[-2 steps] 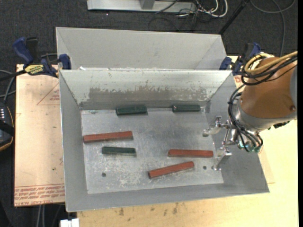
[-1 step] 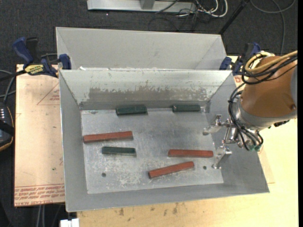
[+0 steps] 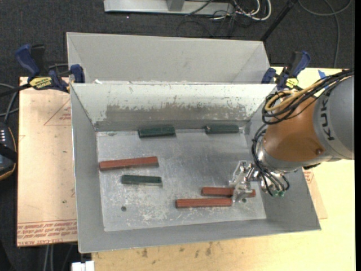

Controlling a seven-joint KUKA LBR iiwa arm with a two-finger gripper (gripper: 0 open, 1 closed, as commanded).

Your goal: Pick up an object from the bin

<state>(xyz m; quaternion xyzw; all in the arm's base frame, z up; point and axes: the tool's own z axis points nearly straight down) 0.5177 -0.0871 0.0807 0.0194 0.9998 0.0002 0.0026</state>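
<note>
Robotics lab test cell: KUKA arm (image 3: pixel 316 134) with a cable bundle (image 3: pixel 285 100) just behind the end effector (image 3: pixel 243 188), grey metal bin (image 3: pixel 169 61) around it, loose cables (image 3: pixel 248 4) and metal stand base (image 3: pixel 169 3) on dark floor (image 3: pixel 34 16) well beyond

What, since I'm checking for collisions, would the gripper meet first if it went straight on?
Likely the right end of the short red-brown bar under the gripper; depth is unclear, so possibly the bin floor beside it.
</note>
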